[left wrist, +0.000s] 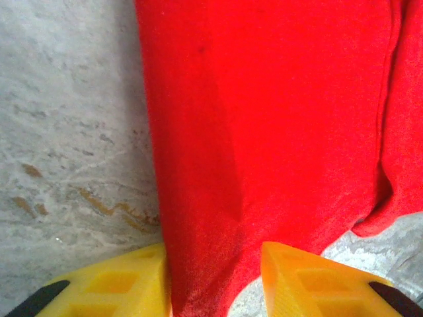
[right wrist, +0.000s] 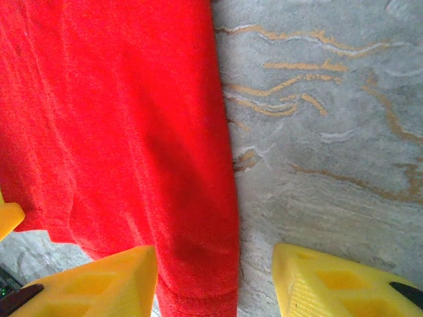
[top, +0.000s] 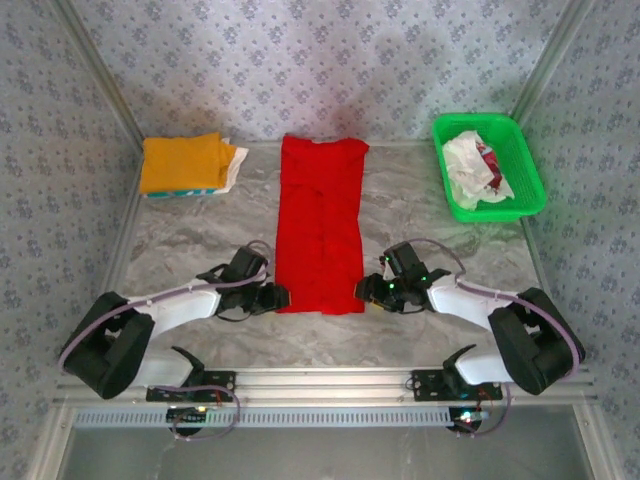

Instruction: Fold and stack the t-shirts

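A bright red t-shirt (top: 320,225) lies on the table as a long narrow strip, running from the back edge toward me. My left gripper (top: 280,297) sits at its near left corner. In the left wrist view the red cloth (left wrist: 264,119) narrows between the yellow fingers (left wrist: 125,284) of the left gripper (left wrist: 215,254); the left finger touches it and bare table shows beside the right finger. My right gripper (top: 368,290) sits at the near right corner. It stands open (right wrist: 215,254), and the shirt's hemmed edge (right wrist: 198,290) lies between its fingers.
A folded orange-yellow t-shirt (top: 182,162) tops a small stack at the back left, with teal and white cloth under it. A green mesh basket (top: 530,165) at the back right holds a crumpled white t-shirt with red marks (top: 472,168). Patterned walls close in the grey marble table (top: 440,230).
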You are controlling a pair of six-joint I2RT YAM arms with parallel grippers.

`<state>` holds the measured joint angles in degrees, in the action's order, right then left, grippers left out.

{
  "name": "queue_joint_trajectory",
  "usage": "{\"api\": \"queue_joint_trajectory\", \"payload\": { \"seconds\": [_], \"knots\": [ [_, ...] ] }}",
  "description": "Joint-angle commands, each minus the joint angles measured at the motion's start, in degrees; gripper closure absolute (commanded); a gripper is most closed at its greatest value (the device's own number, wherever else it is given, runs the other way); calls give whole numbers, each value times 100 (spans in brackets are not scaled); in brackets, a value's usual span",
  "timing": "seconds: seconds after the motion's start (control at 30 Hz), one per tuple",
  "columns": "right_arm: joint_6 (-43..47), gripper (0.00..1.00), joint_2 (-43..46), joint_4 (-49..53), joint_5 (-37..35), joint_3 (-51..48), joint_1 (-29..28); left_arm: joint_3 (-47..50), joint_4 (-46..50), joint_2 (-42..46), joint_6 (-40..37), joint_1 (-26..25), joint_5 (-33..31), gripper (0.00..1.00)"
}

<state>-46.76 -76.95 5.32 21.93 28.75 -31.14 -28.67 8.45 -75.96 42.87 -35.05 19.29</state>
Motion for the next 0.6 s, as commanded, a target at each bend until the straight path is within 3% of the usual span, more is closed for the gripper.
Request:
{"api": "queue_joint_trajectory", "payload": {
  "seconds": [0.0,0.27,0.57],
  "knots": [
    [-143,48,-180,-331,273,-98,-168,-65,-300,-108,88,-93,6,68],
    [-487,52,-275,-657,229,-134,-501,-21,-529,-282,142,-144,-84,90],
    [-716,60,-304,-664,176,-19,-758,-43,-296,-128,83,-146,-331,100]
  ]
}}
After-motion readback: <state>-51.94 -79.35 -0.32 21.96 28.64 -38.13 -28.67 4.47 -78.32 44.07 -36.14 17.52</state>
